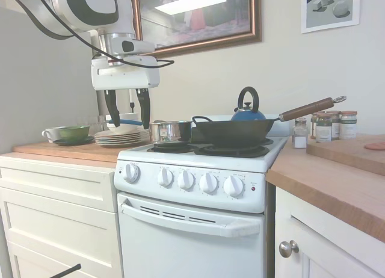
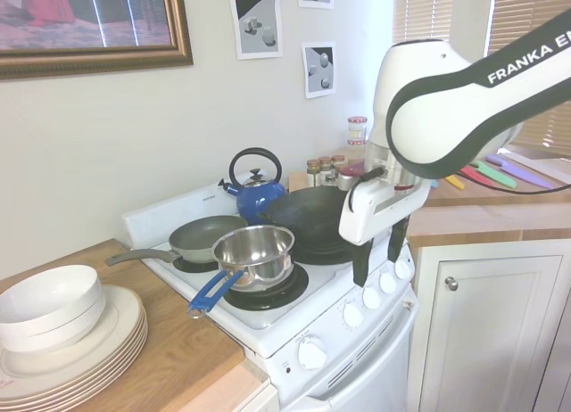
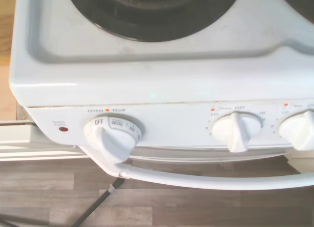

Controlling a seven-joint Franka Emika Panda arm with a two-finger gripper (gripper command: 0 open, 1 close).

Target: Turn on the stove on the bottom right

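The white stove (image 1: 192,242) stands between wooden counters, with five round white knobs (image 1: 208,182) along its front panel and a small red light (image 1: 253,188) at the panel's right end. My gripper (image 1: 129,123) hangs open and empty above the stove's left front corner, well above the knobs. From the other side, the gripper (image 2: 378,265) hovers well above the row of knobs (image 2: 372,297). The wrist view looks down on the oven knob (image 3: 110,136), set at OFF, and a burner knob (image 3: 237,130), also pointing at OFF.
A black wok (image 1: 231,132) with a wooden handle, a steel pot (image 1: 170,132), a blue kettle (image 1: 248,112) and a frying pan (image 2: 210,236) sit on the burners. Stacked plates (image 1: 117,136) stand on the left counter, spice jars (image 1: 325,126) on the right.
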